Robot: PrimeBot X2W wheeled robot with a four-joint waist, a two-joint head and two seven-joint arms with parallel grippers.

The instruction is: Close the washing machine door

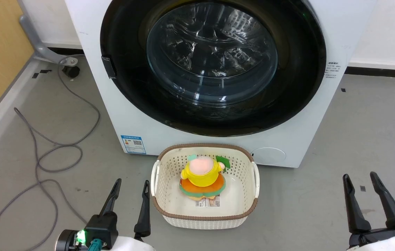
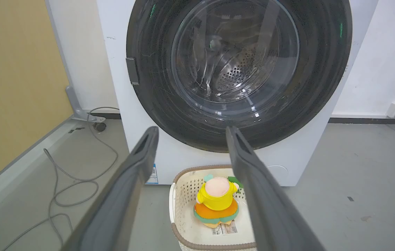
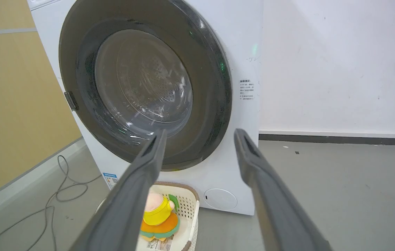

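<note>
Standing wide apart, the two dark fingers of the left gripper (image 1: 132, 182) hold nothing and touch nothing; they hang above the grey floor (image 1: 357, 122), just beside the left side of a white basket (image 1: 204, 220). The right gripper (image 1: 359, 175) is also fully open and empty, well apart from the basket on its other side. Both grippers point toward the washing machine (image 1: 103, 104) but are clear of it. The washing machine door (image 1: 214, 66) lies flat against the white front of the machine, so it looks closed. Its wide black rim shines, and through the round glass window a steel drum with small holes is visible. A small dark tab (image 1: 108, 67) sits on the left edge of the rim. The basket stands on the floor directly in front of the machine and holds a yellow and orange soft toy (image 1: 202, 176). A grey cable (image 1: 44, 153) curls on the floor at the left.
</note>
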